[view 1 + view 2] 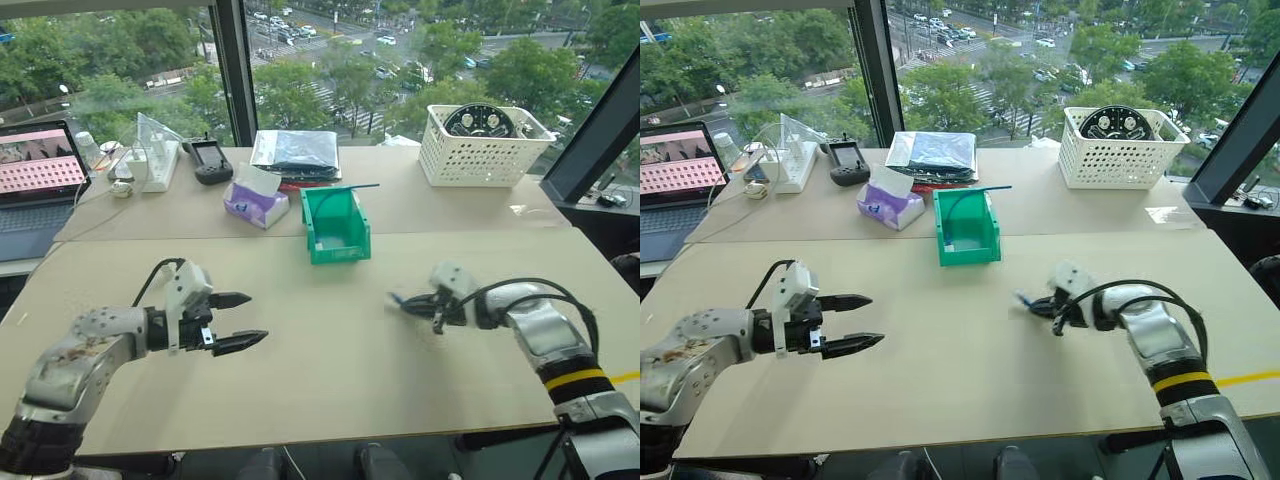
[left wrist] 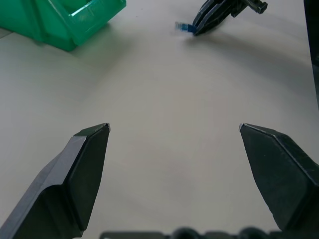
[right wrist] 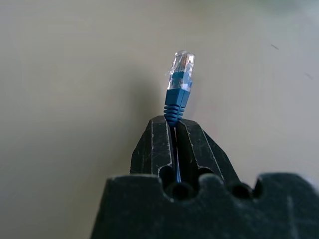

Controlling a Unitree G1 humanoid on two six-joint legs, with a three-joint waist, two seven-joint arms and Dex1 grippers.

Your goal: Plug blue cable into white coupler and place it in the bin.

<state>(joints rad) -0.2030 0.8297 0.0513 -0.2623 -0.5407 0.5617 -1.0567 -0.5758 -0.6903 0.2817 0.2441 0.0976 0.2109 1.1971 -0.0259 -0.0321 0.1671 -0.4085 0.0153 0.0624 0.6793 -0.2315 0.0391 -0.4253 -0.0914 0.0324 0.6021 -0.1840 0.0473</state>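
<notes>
Blue cable [image 3: 178, 99] is light and limp; right hand [image 3: 174, 130] is clamped just behind its clear plug. Left hand [image 1: 240, 320] stands apart.

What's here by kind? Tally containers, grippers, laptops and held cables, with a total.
Containers: 2 (green bin, white basket)
Grippers: 2 (left gripper open, right gripper shut)
Laptops: 1 (laptop)
Held cables: 1 (blue cable, right gripper)
Total: 6
</notes>
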